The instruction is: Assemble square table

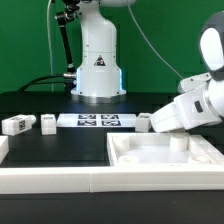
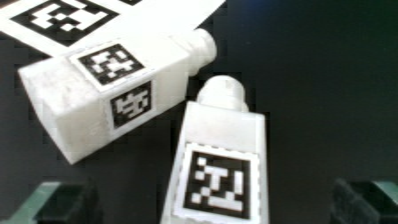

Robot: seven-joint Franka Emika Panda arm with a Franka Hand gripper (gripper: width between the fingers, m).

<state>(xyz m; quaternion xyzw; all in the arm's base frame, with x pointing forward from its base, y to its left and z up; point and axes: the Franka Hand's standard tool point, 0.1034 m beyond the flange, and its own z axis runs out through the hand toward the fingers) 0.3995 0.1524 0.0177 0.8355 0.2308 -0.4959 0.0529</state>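
on the black table [image 1: 40, 100], toward the ext view's right, the square tabletop slab [image 1: 165, 158] lies flat, recessed middle up, just behind the long white rail [image 1: 50, 178]. two legs, the far-left leg [image 1: 18, 124] and the second leg [image 1: 48, 122], lie by the marker board [image 1: 97, 121]. a third leg [image 1: 143, 123] sits at the board's other end, just left of the arm's white hand. wrist view: the angled leg [image 2: 107, 95] and the nearer leg [image 2: 217, 150] lie just beside each other, tags up. gripper [image 2: 210, 203] is spread wide, w/ dark fingertips [image 2: 54, 205] either side of the nearer leg's end, not touching it, pinching nothing.
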